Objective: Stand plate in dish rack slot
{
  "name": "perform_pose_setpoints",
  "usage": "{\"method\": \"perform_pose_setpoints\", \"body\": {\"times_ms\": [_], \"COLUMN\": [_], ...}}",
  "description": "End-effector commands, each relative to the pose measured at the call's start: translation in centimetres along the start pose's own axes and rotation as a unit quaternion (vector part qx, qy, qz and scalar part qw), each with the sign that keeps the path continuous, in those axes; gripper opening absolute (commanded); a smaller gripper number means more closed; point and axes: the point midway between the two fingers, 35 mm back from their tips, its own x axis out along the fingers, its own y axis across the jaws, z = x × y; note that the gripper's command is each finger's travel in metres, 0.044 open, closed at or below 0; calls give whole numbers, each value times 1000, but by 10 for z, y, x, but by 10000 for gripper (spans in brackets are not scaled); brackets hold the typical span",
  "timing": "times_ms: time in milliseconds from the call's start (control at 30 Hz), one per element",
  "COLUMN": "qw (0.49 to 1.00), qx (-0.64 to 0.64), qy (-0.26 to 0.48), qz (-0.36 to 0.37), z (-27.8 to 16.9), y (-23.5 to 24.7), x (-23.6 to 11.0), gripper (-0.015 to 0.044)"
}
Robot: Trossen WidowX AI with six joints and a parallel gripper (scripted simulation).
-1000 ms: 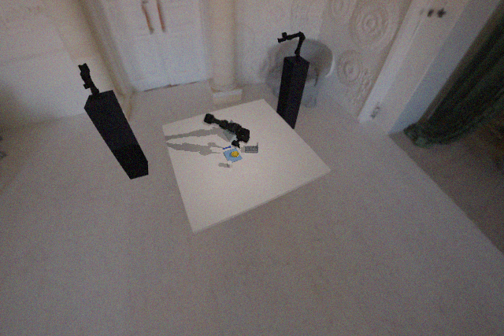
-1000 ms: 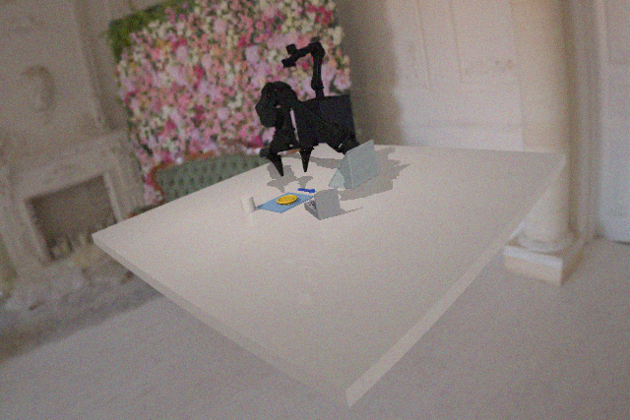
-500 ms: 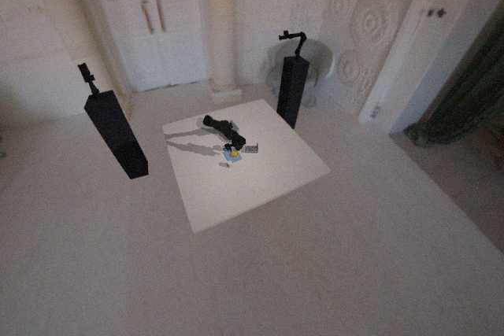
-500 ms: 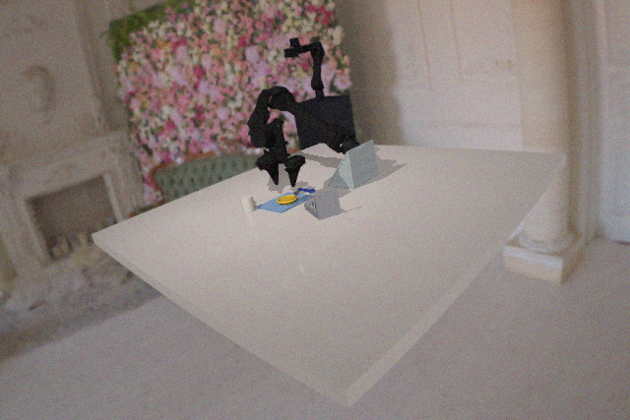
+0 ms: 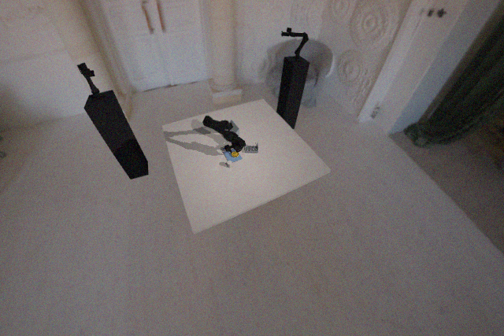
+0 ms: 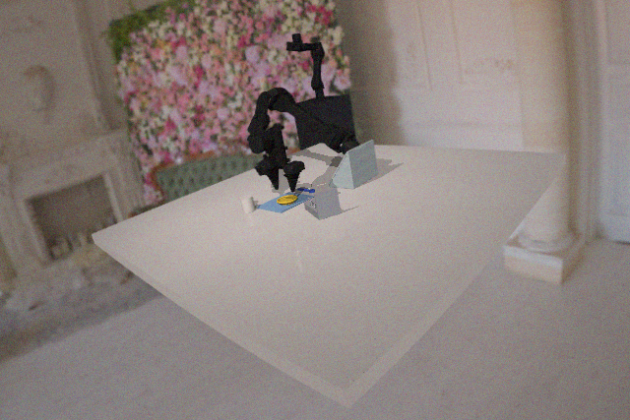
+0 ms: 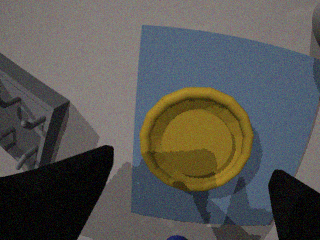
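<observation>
Plate (image 5: 235, 154) (image 6: 286, 200) (image 7: 198, 140): yellow, round, raised rim, lying flat on blue mat (image 5: 234, 159) (image 6: 275, 207) (image 7: 175, 60), not in rack. Claw (image 6: 284, 189) (image 7: 196, 168) spread wide, nothing between its tips, above the mat. Rack (image 5: 250, 149) (image 6: 325, 203) (image 7: 54, 112) near the mat, apart from plate; grey, boxy, with one taller end panel and thin rounded pegs inside. Blue item (image 6: 306, 190) (image 7: 177, 238) just beside mat, mostly cut off in wrist view. White cylinder (image 6: 248, 204) near the mat's other side, upright. Pale green wedge (image 6: 358, 165), flat-sided, stands behind rack in exterior view. Tabletop (image 5: 260, 186) (image 6: 305, 293): pale, smooth. Two black pedestals (image 5: 116, 133) (image 5: 292, 88) stand beyond it, each with an arm on top. No readable labels or writing. Nothing seen standing between claw and plate.
</observation>
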Motion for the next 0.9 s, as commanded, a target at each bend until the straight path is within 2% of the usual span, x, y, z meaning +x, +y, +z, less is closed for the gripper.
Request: {"method": "perform_pose_setpoints", "body": {"times_ms": [0, 867], "qw": [1000, 1000], "qx": [-2, -2], "qy": [0, 0], "qz": [-2, -4], "z": [0, -3], "y": [0, -2], "x": [7, 43], "gripper": [400, 393]}}
